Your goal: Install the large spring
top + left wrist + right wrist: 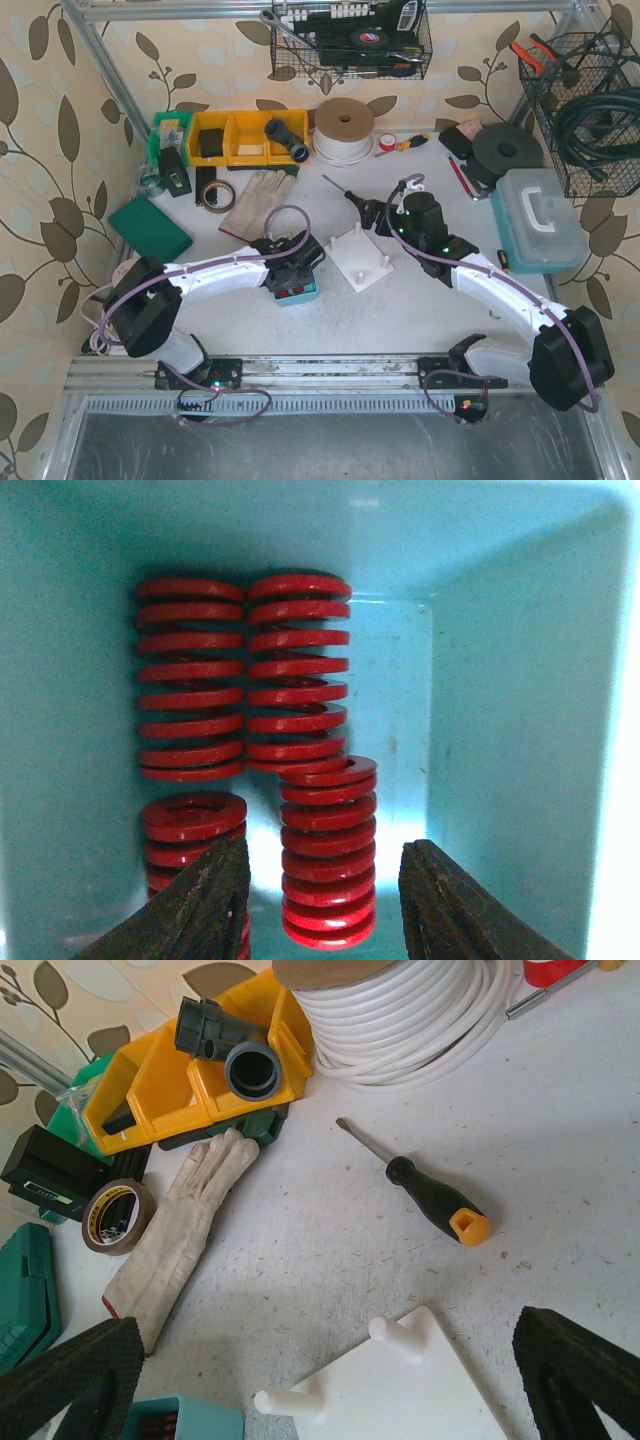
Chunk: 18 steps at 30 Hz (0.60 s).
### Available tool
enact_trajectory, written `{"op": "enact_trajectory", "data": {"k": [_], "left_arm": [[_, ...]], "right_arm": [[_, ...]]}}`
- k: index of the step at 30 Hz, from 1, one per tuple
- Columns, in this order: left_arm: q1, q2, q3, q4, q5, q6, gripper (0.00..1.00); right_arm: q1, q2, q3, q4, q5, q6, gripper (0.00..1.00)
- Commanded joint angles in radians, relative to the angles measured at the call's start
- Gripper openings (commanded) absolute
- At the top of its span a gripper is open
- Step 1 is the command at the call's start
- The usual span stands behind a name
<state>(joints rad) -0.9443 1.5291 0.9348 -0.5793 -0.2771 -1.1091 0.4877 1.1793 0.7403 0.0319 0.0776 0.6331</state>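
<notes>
One white table [300, 330], with my two arms on it. One blue-lidded toolbox [540, 222] at far right, seen in the top view only. One white cable spool [400, 1010]. One yellow bin row [190, 1075] with three compartments and a grey pipe fitting [250, 1068] resting on it. One white peg base [400, 1390] mid-table; the right wrist view catches two of its pegs. One teal bin [520, 730] near the base, on its left. One work glove [180, 1230], one black-and-orange screwdriver [435, 1195] and one tape roll [115, 1215], all clear in the right wrist view and tiny from the top.

Four red springs [295, 670], all lying in the teal bin. Only the left wrist view lets me count them; the top view gives just two red spots under my wrist. Two lie side by side at the back and two in front, the front-left one partly hidden. I can't tell which is the large one.

My left gripper [323, 847] has its jaws partly apart, straddling the front-right spring [328, 860]. There is a gap on each side and nothing is gripped. My right gripper [325, 1365] is spread wide and empty, above the peg base.
</notes>
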Motion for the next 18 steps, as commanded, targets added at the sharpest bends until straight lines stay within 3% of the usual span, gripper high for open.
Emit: {"op": "enact_trajectory", "data": {"k": [1,18], "left_arm": [[-0.008,0.031,0.026,-0.002,0.012,-0.009,0.47],[-0.008,0.12,0.05,-0.008,0.015,-0.005,0.47]], "right_arm": [[-0.006,0.008,-0.009,0.022,-0.018,0.01,0.99],[-0.009,0.002,-0.008,0.013,-0.029,0.007,0.98]]}}
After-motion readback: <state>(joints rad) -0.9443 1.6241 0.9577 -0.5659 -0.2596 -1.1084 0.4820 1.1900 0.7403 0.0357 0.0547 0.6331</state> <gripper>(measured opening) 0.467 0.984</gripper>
